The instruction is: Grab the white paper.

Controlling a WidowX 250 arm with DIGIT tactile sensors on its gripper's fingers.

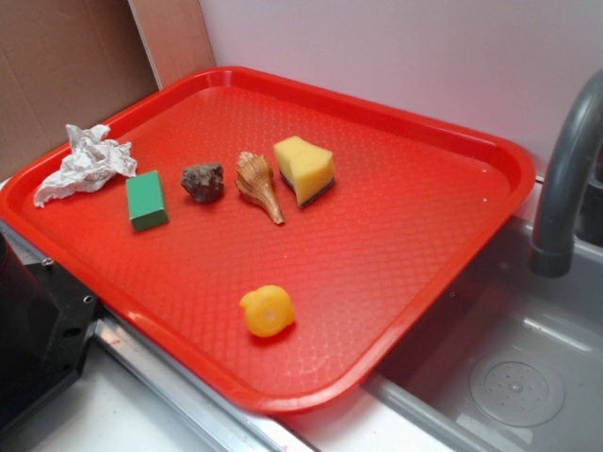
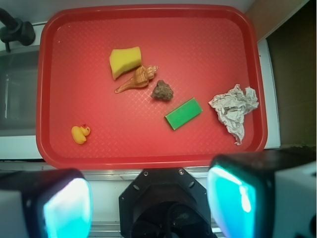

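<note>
The white paper (image 1: 87,162) is a crumpled wad with grey creases lying at the left end of the red tray (image 1: 415,273), just left of a green block (image 1: 146,201). In the wrist view the white paper (image 2: 235,110) sits near the tray's right edge, right of the green block (image 2: 183,113). My gripper (image 2: 154,203) is open, high above and off the near side of the tray (image 2: 148,144). Its two fingers stand far apart with nothing between them. The gripper itself does not show in the exterior view.
On the tray lie a brown rock (image 1: 203,182), a seashell (image 1: 257,185), a yellow sponge (image 1: 304,169) and a yellow rubber duck (image 1: 268,311). A grey faucet (image 1: 565,179) and sink basin (image 1: 509,377) lie right of the tray. The robot's black base (image 1: 33,339) stands at the front left.
</note>
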